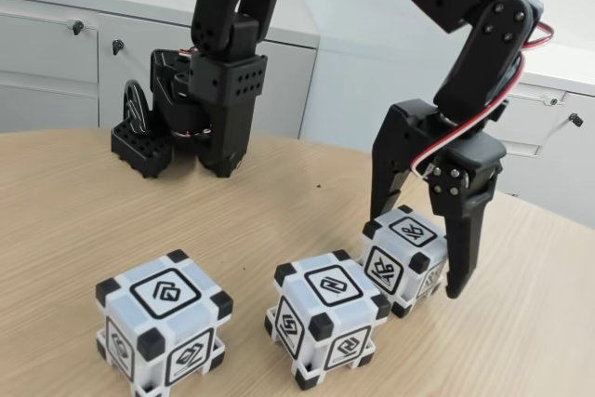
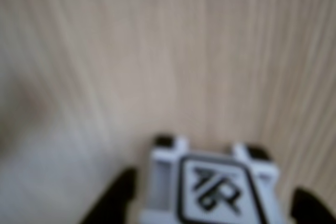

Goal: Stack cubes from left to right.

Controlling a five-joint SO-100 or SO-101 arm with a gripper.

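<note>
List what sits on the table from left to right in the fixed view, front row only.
Left cube → middle cube → right cube, which the open hand straddles, its fingers on either side.

The arm (image 1: 483, 34) is matte black plastic throughout, built of blocky segments with round screw heads at the joints. Red, white and black cables loop beside the wrist. The hand (image 1: 416, 253) has two long tapering black fingers.

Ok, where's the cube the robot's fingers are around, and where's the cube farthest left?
Cube between the fingers (image 1: 412, 231): fixed view, on its top face glyph.
Same cube (image 2: 215, 192): wrist view, on its blurred top glyph.
Leftmost cube (image 1: 165, 293): fixed view, on its top face glyph.
</note>
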